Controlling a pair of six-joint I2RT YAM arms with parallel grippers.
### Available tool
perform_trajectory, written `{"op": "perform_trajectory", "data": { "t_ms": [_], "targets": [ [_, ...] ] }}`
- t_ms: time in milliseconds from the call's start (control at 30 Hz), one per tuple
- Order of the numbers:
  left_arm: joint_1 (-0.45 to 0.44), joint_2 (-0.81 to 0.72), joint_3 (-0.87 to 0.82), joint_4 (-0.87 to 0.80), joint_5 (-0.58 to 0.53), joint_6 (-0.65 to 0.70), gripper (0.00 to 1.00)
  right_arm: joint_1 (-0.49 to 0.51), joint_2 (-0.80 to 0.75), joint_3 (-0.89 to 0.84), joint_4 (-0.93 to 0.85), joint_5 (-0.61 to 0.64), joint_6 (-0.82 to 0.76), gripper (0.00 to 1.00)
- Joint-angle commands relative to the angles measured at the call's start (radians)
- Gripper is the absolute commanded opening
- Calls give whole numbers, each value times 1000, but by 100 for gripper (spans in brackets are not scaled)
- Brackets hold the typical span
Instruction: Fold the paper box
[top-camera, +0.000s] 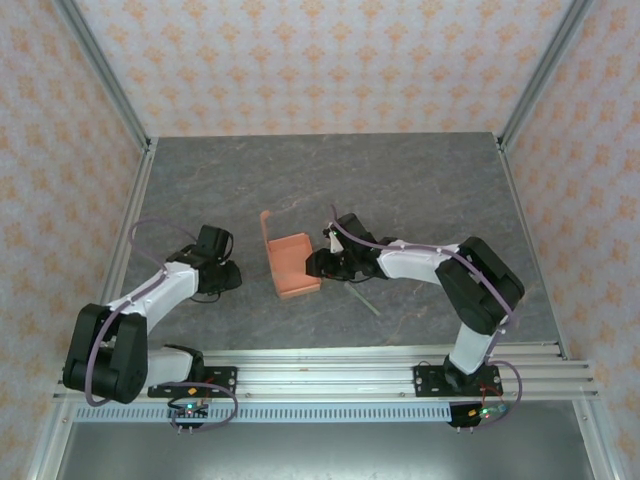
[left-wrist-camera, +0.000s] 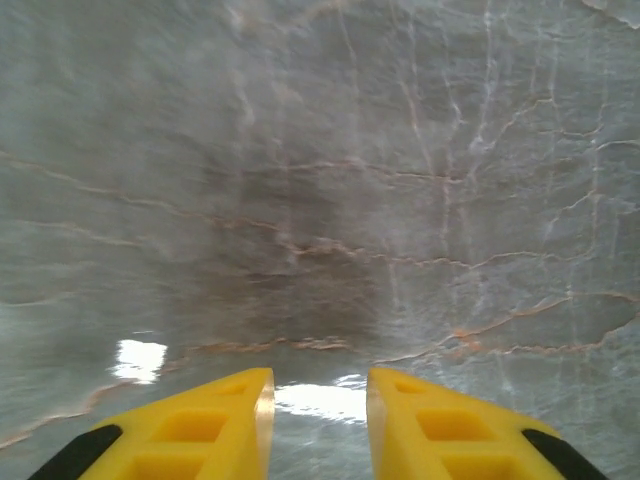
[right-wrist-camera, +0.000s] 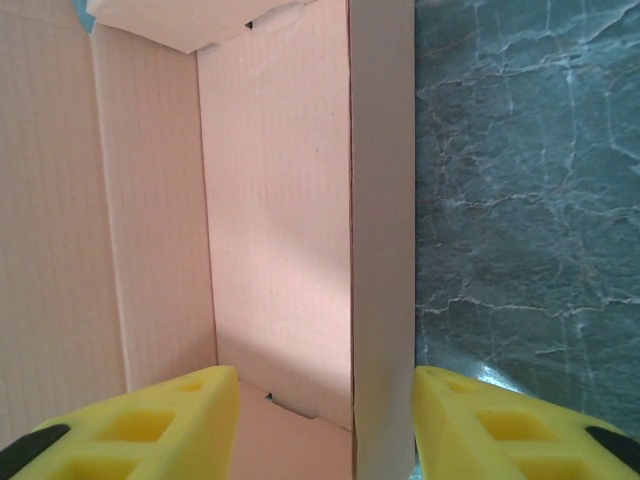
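Note:
The salmon-orange paper box (top-camera: 293, 264) stands in the middle of the table as an open tray with one tall flap raised at its far left. My right gripper (top-camera: 322, 264) is at its right wall and open. In the right wrist view the box wall (right-wrist-camera: 383, 250) stands between the two yellow fingers (right-wrist-camera: 150, 425), one finger inside the box, the other outside, neither touching it. My left gripper (top-camera: 228, 274) is moving, to the left of the box, apart from it, open over bare table (left-wrist-camera: 318, 395).
A thin greenish stick (top-camera: 362, 298) lies on the grey marbled table (top-camera: 420, 190) just right of the box, under my right arm. Patterned walls and metal rails enclose the table on three sides.

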Motion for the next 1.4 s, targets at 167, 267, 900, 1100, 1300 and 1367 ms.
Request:
{"op": "perform_trajectory", "data": {
  "t_ms": [167,267,900,1100,1300,1367],
  "targets": [
    [-17,155,7,360,241,-129,23,0,-3,42,28,16,22,50],
    [-28,218,41,413,282,-145,21,-2,0,42,39,16,36,50],
    [-88,635,504,380,379,-96,18,-11,-27,-1,91,69,93,49],
    [-83,777,751,233,356,-10,20,-57,-98,6,-23,169,-32,59],
    [-34,780,877,132,281,41,26,-128,-147,62,-164,355,-306,64],
    [-19,759,885,109,251,54,29,-152,-123,92,-185,354,-396,63]
  ]
}}
